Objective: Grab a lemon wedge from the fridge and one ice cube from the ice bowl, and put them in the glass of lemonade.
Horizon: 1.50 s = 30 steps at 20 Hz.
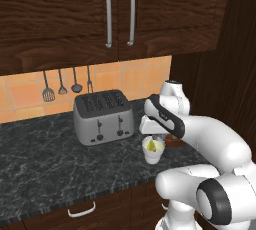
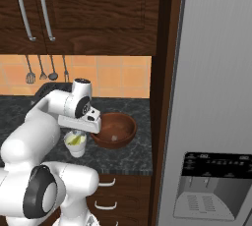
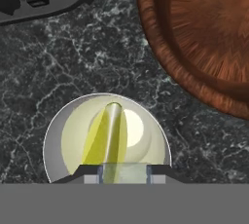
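A: Where is the pincer [image 3: 116, 178]?

B: Right above the glass of lemonade [image 1: 153, 151], looking straight down into it. In the hand view its two dark tips hold a pale, see-through block between them, so it looks clamped on an ice cube [image 3: 123, 173].

A: And the lemon wedge [image 3: 107, 137]?

B: Already in the glass; it lies as a yellow sliver in the pale liquid, running from the near rim toward the middle.

A: Where does the glass stand?

B: On the dark marbled table [image 1: 45, 169], near its front edge. The steel toaster [image 1: 103, 116] is to its left and a little farther back, apart from it. The ice bowl [image 2: 114, 129] sits just beside the glass on its right, not touching as far as the hand view shows.

A: Anything in the bowl?

B: From the right base view I see one small pale speck near its middle; too small to tell.

A: And the fridge [image 2: 216, 97]?

B: At the far right, door shut, black dispenser panel low down.
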{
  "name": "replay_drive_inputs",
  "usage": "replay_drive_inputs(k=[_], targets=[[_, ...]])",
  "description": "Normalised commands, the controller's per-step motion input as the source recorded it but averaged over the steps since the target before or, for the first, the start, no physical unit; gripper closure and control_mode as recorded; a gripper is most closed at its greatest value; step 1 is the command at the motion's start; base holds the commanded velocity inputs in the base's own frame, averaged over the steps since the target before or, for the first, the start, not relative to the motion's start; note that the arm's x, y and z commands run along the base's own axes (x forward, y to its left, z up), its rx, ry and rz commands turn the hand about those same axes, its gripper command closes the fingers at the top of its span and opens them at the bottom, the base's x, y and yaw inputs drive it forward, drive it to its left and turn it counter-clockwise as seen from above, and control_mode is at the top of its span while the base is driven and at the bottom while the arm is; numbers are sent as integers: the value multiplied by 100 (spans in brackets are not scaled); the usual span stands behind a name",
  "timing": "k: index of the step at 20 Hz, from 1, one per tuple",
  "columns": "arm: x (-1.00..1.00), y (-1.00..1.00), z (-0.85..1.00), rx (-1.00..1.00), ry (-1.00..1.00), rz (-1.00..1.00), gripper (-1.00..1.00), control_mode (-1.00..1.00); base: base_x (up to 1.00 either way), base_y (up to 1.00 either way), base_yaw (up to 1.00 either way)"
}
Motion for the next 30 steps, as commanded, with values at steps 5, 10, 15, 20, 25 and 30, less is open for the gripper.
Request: replay_drive_inputs(k=[5, 10, 15, 20, 25, 30], targets=[[0, 0, 0, 0, 0, 0, 100, -100, 0, 0, 0], [0, 0, 0, 0, 0, 0, -100, -100, 0, 0, 0], [0, 0, 0, 0, 0, 0, -100, -100, 0, 0, 0], [0, 0, 0, 0, 0, 0, -100, -100, 0, 0, 0], [-10, 0, 30, 1, -2, 0, -100, -100, 0, 0, 0], [-12, -2, 45, 3, -5, 0, -100, -100, 0, 0, 0]])
